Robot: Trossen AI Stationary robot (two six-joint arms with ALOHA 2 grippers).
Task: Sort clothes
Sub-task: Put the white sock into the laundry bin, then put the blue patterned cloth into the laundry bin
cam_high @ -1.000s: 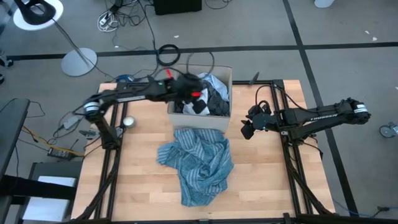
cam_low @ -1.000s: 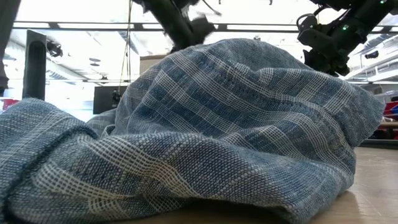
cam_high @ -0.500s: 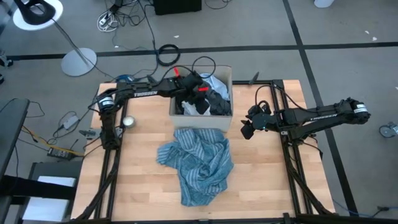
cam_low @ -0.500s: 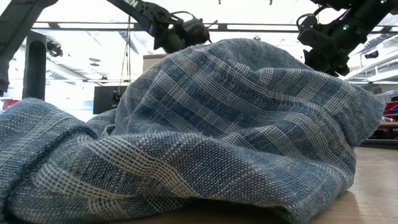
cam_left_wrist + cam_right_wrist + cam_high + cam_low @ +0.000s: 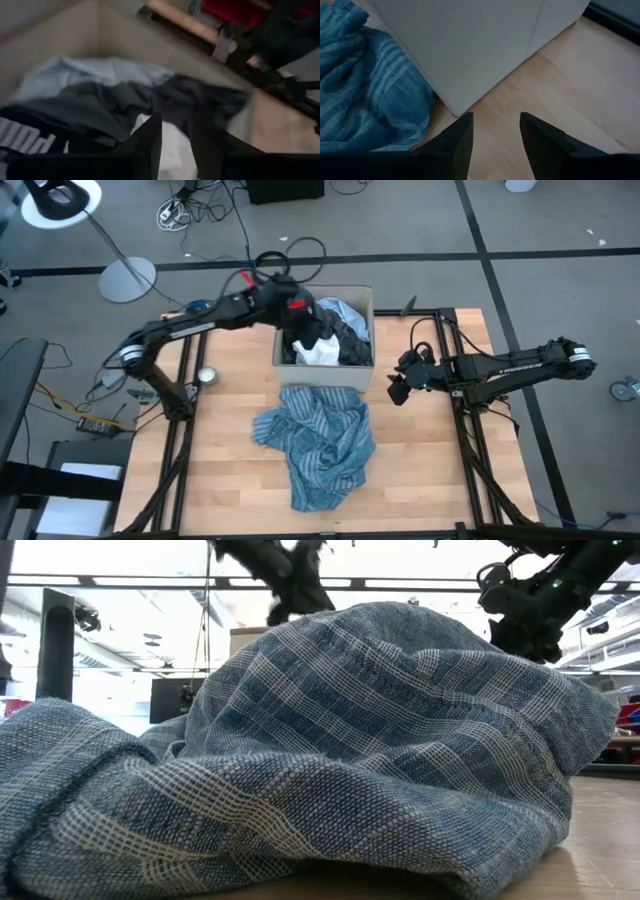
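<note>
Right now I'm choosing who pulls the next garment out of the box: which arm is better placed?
Left. The left gripper hangs over the box, right above the clothes inside, fingers open. The right gripper waits outside the box, low over bare table.

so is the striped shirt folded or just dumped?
Dumped. The blue striped shirt lies crumpled on the table in front of the cardboard box, with bunched ridges and uneven edges, no fold lines.

A grey floor (image 5: 560, 220) crossed by dark lines is seen around the pale wooden counter (image 5: 420, 470). Cables (image 5: 200, 205) and a round lamp base (image 5: 127, 279) are seen upper left.
</note>
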